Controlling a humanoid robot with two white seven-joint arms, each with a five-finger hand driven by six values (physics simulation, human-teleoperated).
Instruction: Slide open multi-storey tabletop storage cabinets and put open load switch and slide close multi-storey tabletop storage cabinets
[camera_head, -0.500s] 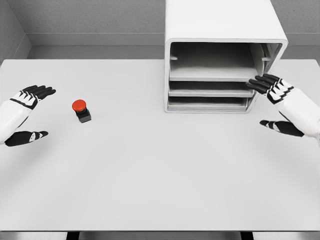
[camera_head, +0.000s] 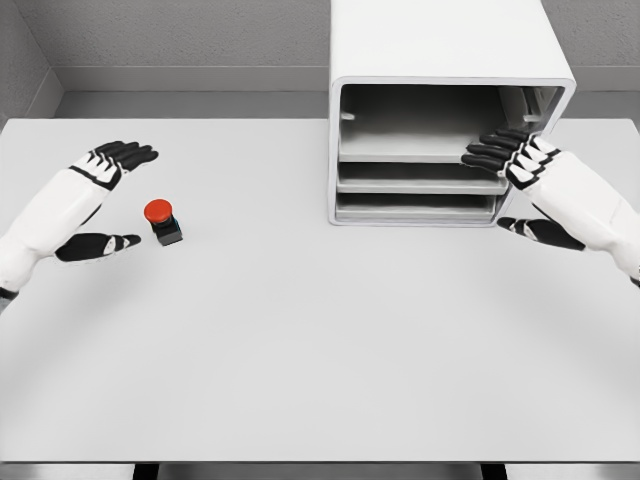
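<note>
Standing at the far right of the white table (camera_head: 300, 340), the storage cabinet (camera_head: 450, 110) serves as the landmark here: a white box with rounded corners, its front open toward the camera, showing a tall upper bay and two shallow shelves stacked below it. The right hand (camera_head: 525, 185) hangs at the cabinet's front right corner, fingers spread and holding nothing; its dark fingertips (camera_head: 480, 155) lie over the front edge of the upper shelf, though whether they touch it cannot be told, and the thumb points left below, level with the cabinet's base. Well to the left of the cabinet, on the bare tabletop, sits the load switch (camera_head: 162, 221), a small dark block with a red round cap, upright. The left hand (camera_head: 98, 200) is farther left again from the cabinet, just beside the switch, open and empty: fingers extended above and behind the switch, thumb low and pointing at it, neither touching it.
</note>
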